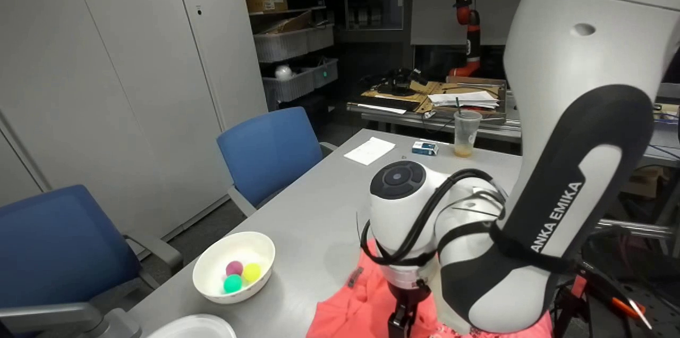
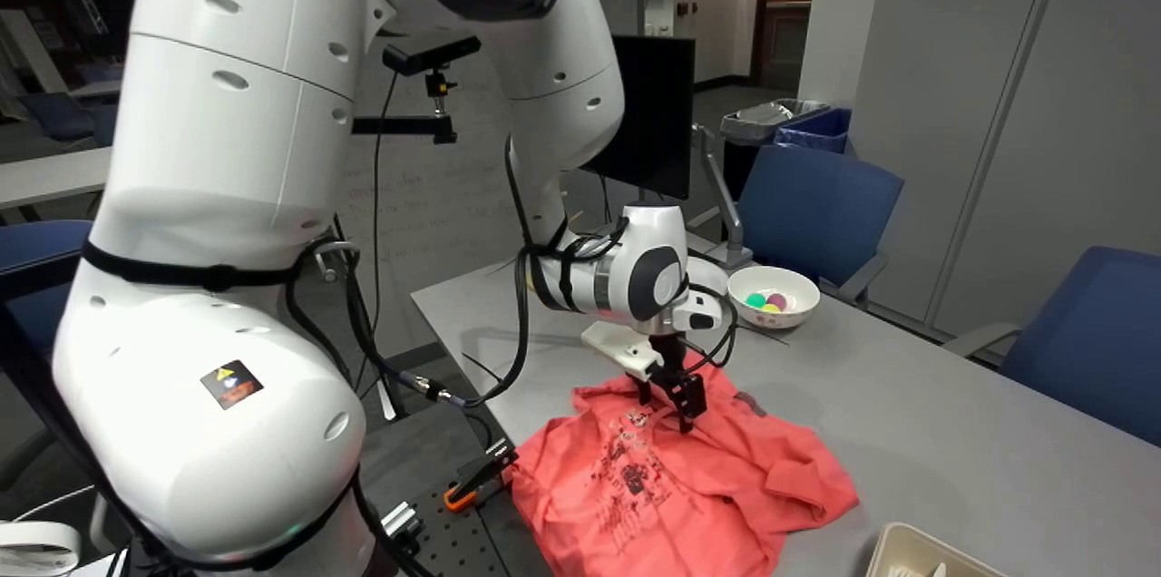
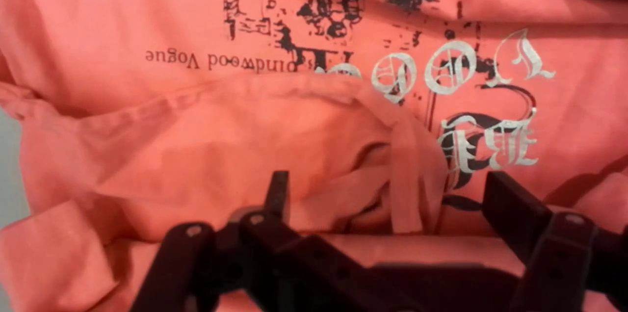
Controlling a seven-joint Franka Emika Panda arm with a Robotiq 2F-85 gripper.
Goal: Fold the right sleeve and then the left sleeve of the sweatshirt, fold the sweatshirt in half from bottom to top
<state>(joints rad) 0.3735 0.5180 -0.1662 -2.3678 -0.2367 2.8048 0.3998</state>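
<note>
The coral sweatshirt (image 2: 671,513) lies spread and wrinkled on the table, its dark printed lettering facing up. It also shows in an exterior view (image 1: 350,309), partly hidden by the arm, and fills most of the wrist view (image 3: 171,155). In the wrist view a sleeve-like layer lies folded across the front, covering part of the lettering, with its bunched end (image 3: 407,179) between the fingers. My gripper (image 3: 387,177) points down over the cloth, fingers wide apart, gripping nothing. In both exterior views the gripper (image 2: 665,409) (image 1: 402,322) is low over the garment; I cannot tell whether the fingertips touch it.
A white bowl (image 1: 212,258) with colored balls stands beyond the sweatshirt, near a white plate (image 1: 194,327). A beige tray (image 2: 916,545) sits at the table's edge. An orange-black clamp (image 2: 467,486) is beside the garment. A cup (image 1: 466,136), small box (image 1: 425,148) and paper (image 1: 370,150) lie farther off.
</note>
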